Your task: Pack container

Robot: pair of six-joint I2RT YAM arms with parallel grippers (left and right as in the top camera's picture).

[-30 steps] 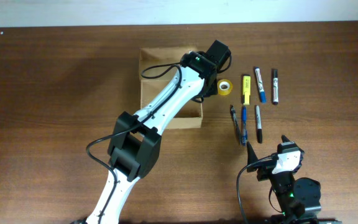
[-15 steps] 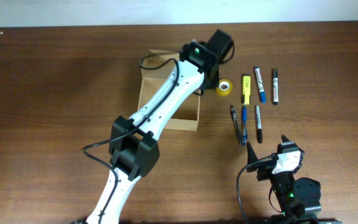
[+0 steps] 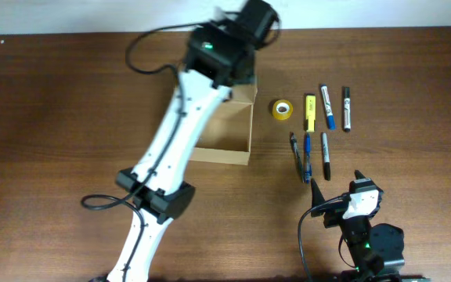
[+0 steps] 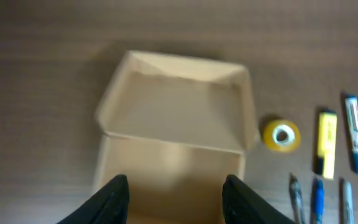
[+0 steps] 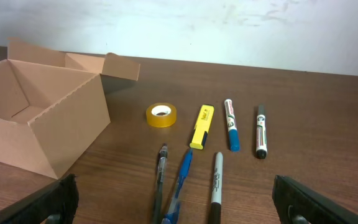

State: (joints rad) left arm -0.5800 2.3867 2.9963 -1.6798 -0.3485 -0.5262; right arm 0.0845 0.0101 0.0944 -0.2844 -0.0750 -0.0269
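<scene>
The container (image 3: 250, 129) is a tan cardboard box, open, with its flap lid standing at the far side. It also shows in the left wrist view (image 4: 173, 102) and at the left of the right wrist view (image 5: 61, 127). My left gripper (image 4: 178, 202) is open and empty, hovering above the box; its arm (image 3: 202, 94) crosses the box's left part. My right gripper (image 3: 337, 189) is open and empty near the front edge, its jaws (image 5: 182, 208) wide apart just short of the pens.
Right of the box lie a yellow tape roll (image 3: 283, 110), a yellow highlighter (image 3: 309, 112), a blue marker (image 3: 327, 106) and a black marker (image 3: 347, 108). In front of them lie a dark pen (image 3: 294, 150), a blue pen (image 3: 307, 157) and a black marker (image 3: 326, 155).
My left gripper has lifted from the box's far right corner and drawn back toward the far table edge. The right arm has not moved.
</scene>
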